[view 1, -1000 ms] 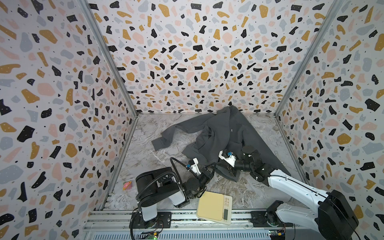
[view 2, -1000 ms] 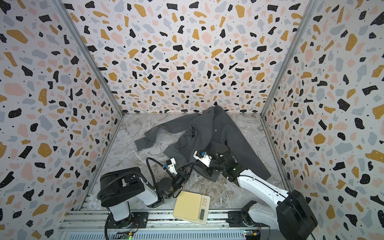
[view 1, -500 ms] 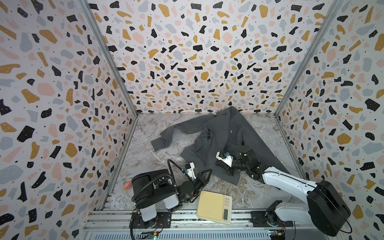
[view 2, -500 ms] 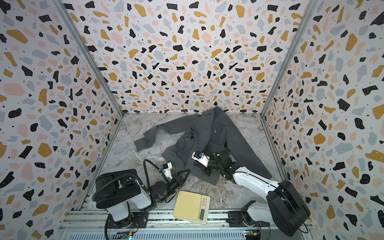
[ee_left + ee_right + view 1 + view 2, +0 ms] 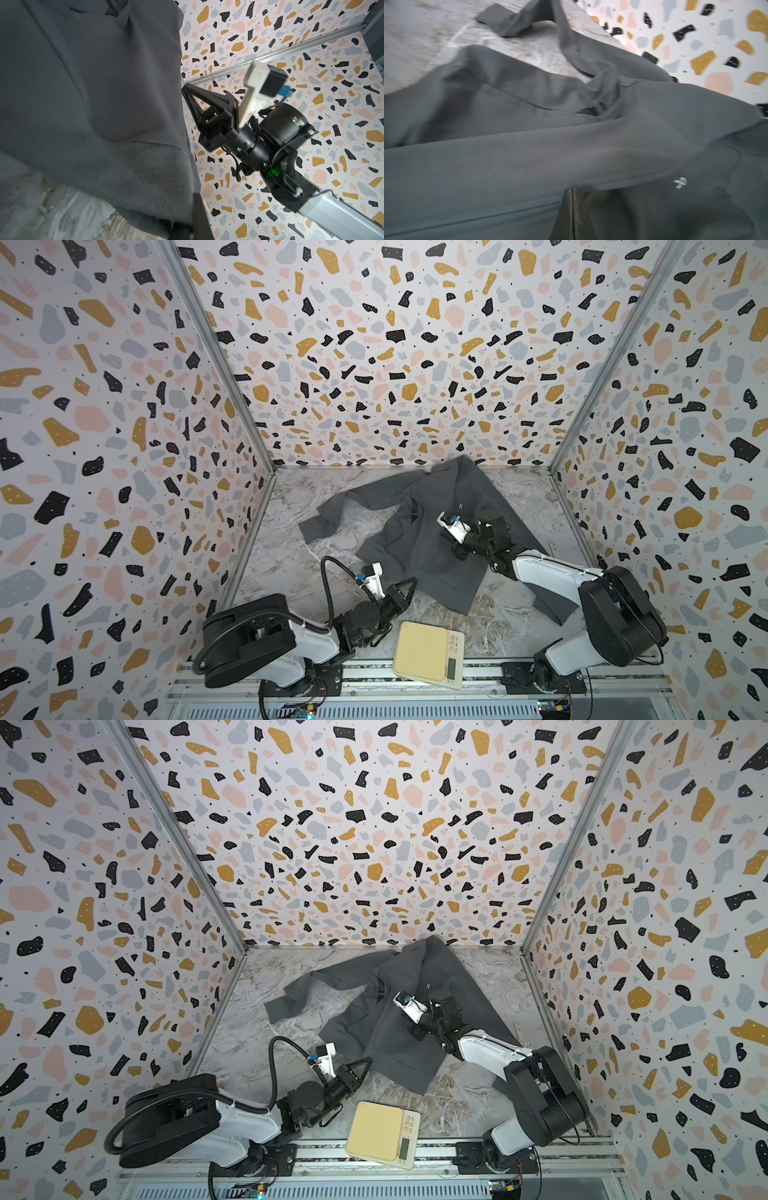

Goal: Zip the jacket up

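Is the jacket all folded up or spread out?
Spread out, though a bit rumpled. The jacket lies open-armed on the table, one sleeve stretched out sideways and its chest logo facing up.

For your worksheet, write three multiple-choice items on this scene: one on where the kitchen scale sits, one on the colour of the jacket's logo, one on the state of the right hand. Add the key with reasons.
1. Where is the kitchen scale?
A. against the back wall
B. at the front edge of the table
C. in the far left corner

2. What colour is the logo on the jacket?
A. red
B. white
C. yellow

3. How is the right hand?
A. wide open in the air
B. out of sight
C. shut, down on the jacket's front

Key: 1 B, it sits at the near edge in both top views; 2 B, the small mark shows white on grey fabric; 3 C, it is closed tight at the zip.
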You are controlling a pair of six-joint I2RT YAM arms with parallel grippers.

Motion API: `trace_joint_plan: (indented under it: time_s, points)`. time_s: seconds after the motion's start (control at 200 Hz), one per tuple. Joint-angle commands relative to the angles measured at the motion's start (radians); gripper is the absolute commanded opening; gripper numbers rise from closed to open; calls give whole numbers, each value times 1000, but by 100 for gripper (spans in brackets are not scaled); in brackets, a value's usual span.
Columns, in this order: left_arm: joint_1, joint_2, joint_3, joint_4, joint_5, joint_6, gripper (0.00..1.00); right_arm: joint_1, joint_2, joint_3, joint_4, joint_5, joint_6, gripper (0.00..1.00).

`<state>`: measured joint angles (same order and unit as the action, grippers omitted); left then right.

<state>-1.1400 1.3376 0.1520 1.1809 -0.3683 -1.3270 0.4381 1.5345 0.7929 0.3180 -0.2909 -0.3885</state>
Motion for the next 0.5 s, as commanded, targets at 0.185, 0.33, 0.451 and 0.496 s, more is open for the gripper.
trace_joint_plan:
  time_s: [0.185,0.33,0.451,0.496]
  points:
    - [-10,-250,4,-393,-129,94,0,-185,244,303,102,226,-40,0]
    - [-11,-306,-13,-487,-161,60,0,-236,374,450,115,246,-43,0]
    - [-10,-379,-20,-601,-204,32,0,-256,474,569,88,245,-80,0]
    - [-10,-410,-17,-645,-220,31,0,-261,508,610,84,249,-90,0]
